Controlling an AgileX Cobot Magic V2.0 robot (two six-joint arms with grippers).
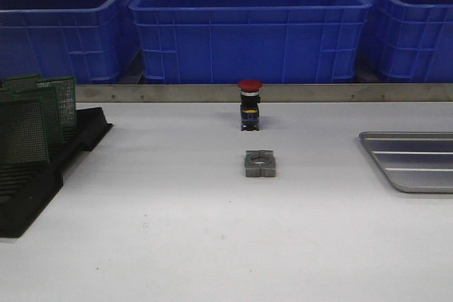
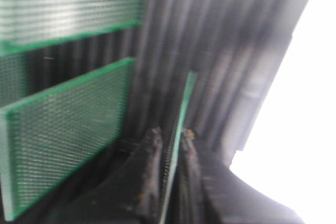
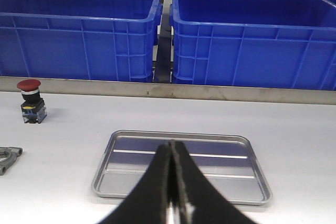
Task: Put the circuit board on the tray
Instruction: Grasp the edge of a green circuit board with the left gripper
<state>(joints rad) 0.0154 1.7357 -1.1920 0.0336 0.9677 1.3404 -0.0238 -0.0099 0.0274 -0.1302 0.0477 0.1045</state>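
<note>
In the left wrist view my left gripper [image 2: 170, 132] is closing on the edge of a thin green circuit board [image 2: 184, 95], which stands upright in the black slotted rack [image 2: 220, 51]. Other green boards [image 2: 63, 129] stand in the rack beside it. In the front view the rack [image 1: 42, 189] with boards [image 1: 35, 118] is at the left edge, and neither gripper shows there. The silver tray [image 1: 414, 164] lies empty at the right edge. In the right wrist view my right gripper [image 3: 172, 145] is shut and empty, above the near side of the tray [image 3: 210, 148].
A red-capped push button [image 1: 249, 104] stands at the table's middle back, with a grey metal clamp piece [image 1: 260, 163] in front of it. Large blue bins [image 1: 248, 26] line the back behind a metal rail [image 1: 177, 93].
</note>
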